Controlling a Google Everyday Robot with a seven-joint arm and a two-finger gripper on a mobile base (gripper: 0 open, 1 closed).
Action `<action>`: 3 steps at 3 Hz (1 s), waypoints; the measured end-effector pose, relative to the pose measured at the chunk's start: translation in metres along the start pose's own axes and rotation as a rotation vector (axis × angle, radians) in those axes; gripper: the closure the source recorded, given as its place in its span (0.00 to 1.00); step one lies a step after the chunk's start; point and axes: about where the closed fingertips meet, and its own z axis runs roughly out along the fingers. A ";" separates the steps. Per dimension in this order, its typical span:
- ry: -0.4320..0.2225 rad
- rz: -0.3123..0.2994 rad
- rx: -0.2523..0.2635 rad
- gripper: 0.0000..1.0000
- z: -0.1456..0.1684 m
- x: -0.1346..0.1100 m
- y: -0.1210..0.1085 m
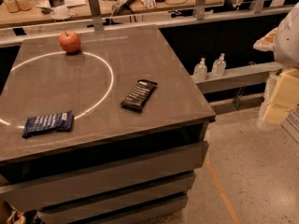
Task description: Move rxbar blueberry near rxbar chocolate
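Note:
The rxbar blueberry (48,123), in a shiny dark blue wrapper with pale lettering, lies flat near the table's front left edge. The rxbar chocolate (139,95), in a black wrapper with white lettering, lies flat right of the table's middle, well apart from the blue bar. My gripper (267,40) shows only partly at the right edge of the view. It is raised beside the table, off its right side and far from both bars. Its pale fingers point down. Nothing shows in the gripper.
A red apple (69,41) stands at the table's back left. A bright ring of light (110,76) curves across the grey tabletop (154,55). Two small clear bottles (209,68) stand on a ledge to the right. A cluttered wooden bench (93,3) runs behind.

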 end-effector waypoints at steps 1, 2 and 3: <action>-0.003 -0.001 0.001 0.00 -0.001 -0.001 0.000; -0.048 -0.042 -0.038 0.00 0.005 -0.028 -0.005; -0.116 -0.066 -0.076 0.00 0.016 -0.068 -0.018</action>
